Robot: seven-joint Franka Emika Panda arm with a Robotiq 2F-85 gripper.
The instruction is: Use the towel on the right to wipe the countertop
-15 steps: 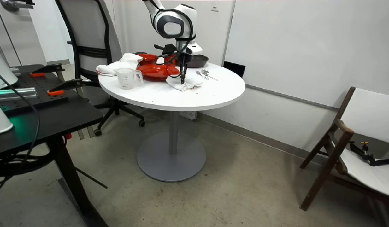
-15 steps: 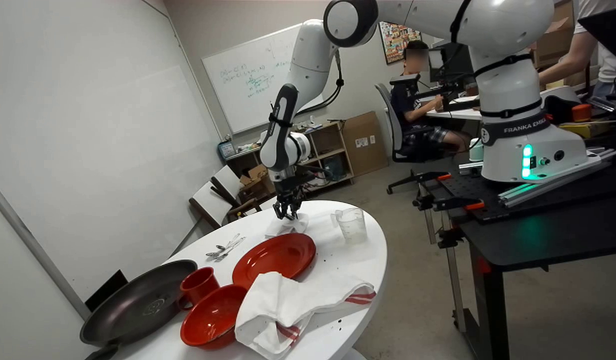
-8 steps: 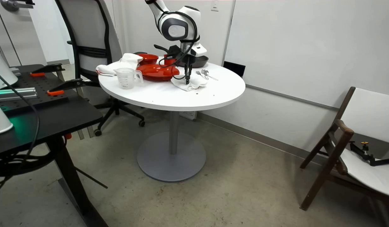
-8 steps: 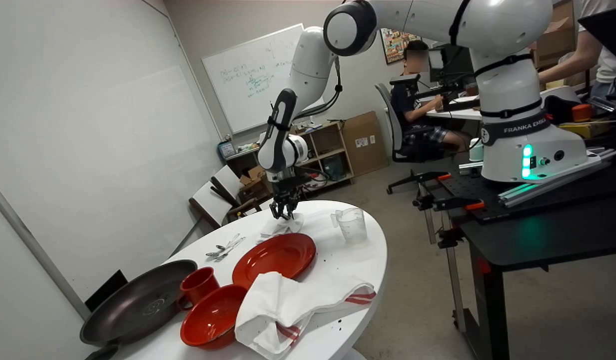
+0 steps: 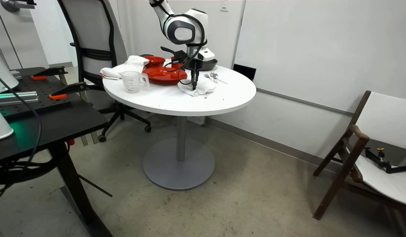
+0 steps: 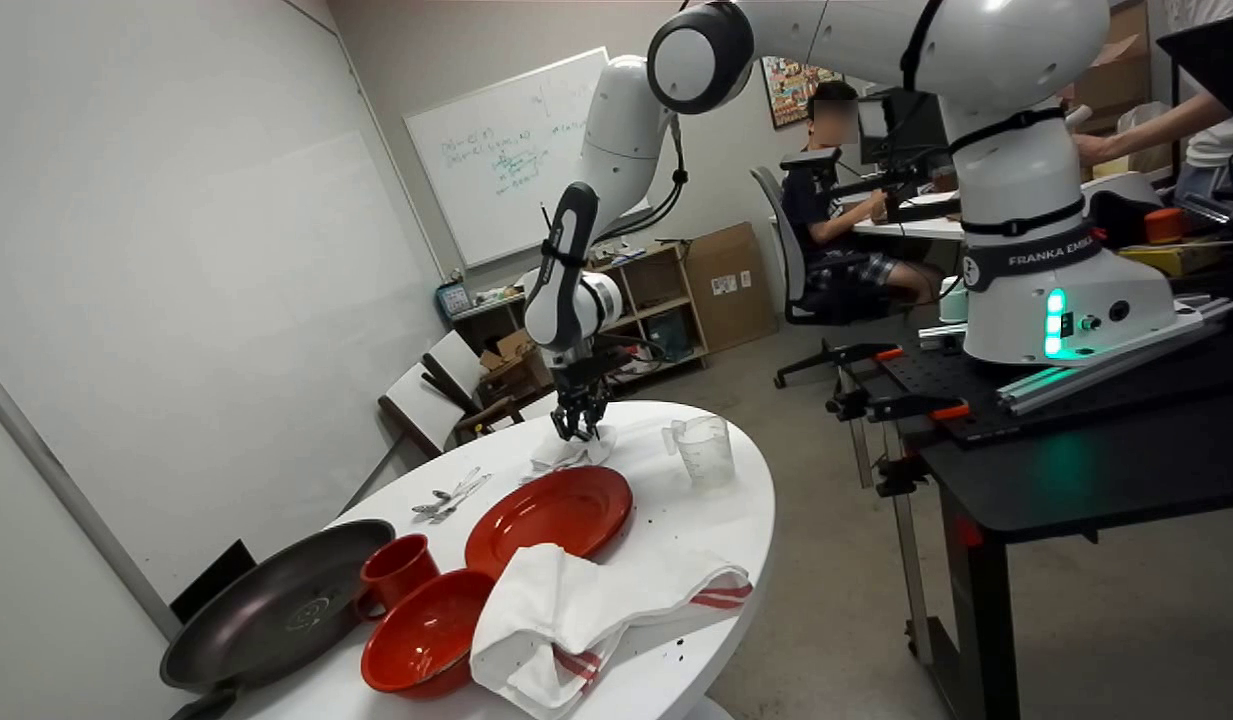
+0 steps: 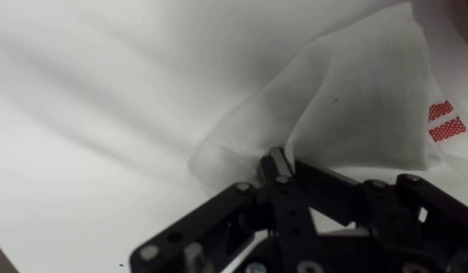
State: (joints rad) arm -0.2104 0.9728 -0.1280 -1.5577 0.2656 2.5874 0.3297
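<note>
The towel (image 7: 355,87), thin and white with two red stripes, lies on the round white countertop (image 5: 163,102). My gripper (image 7: 290,161) is shut on it, and a fold of cloth rises between the fingertips. In both exterior views the gripper (image 5: 194,88) points straight down onto the towel (image 5: 205,87), low over the tabletop. An exterior view has the crumpled towel (image 6: 566,455) behind the red plate, under the gripper (image 6: 576,434). The part pinched between the fingers is mostly hidden.
Close by are the red plate (image 6: 546,520), a clear measuring cup (image 6: 706,455) and some cutlery (image 6: 451,497). Farther along sit a bulky white cloth (image 6: 556,620), a red bowl (image 6: 426,640), a red mug (image 6: 398,570) and a dark pan (image 6: 286,610). Dark specks (image 7: 121,265) dot the tabletop.
Gripper and towel slid together toward the cutlery side, then shifted slightly back. The cloth now looks more bunched, with the gripper a little lower. The dishes have stayed put.
</note>
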